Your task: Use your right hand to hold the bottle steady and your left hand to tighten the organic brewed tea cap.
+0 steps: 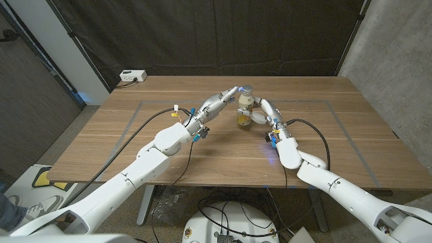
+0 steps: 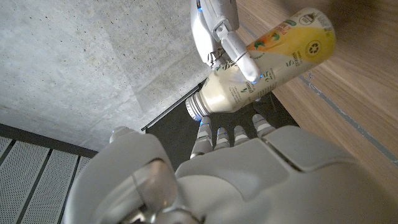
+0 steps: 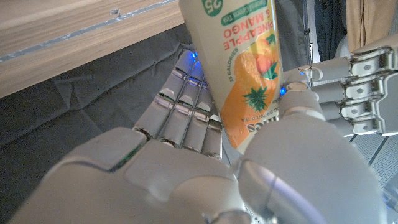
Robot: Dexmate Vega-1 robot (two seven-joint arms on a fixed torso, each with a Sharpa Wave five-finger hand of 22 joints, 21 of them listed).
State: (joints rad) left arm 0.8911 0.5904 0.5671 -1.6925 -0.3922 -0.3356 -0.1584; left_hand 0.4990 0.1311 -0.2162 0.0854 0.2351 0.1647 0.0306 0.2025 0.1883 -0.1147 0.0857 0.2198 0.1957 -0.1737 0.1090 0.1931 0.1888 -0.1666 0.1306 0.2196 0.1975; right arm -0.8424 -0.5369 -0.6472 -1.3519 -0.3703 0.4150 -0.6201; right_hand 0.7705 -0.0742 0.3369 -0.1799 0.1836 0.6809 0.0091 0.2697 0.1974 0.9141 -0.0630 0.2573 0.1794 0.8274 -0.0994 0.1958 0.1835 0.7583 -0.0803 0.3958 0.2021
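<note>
Right hand (image 3: 205,168) wrapped around bottle (image 3: 242,68), gripping its labelled body. Stands upright mid-tabletop (image 1: 135,145), well clear of every edge, bare wood all round. Filled with pale yellow drink; label reads "MANGO" and "25 CALORIES". Left hand (image 1: 217,102) reaching to cap (image 1: 246,88), fingertips touching; grip cannot tell.

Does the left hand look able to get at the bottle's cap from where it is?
Probably yes. The left hand already reaches the cap, and the right hand grips the bottle lower down, leaving the top free.
</note>
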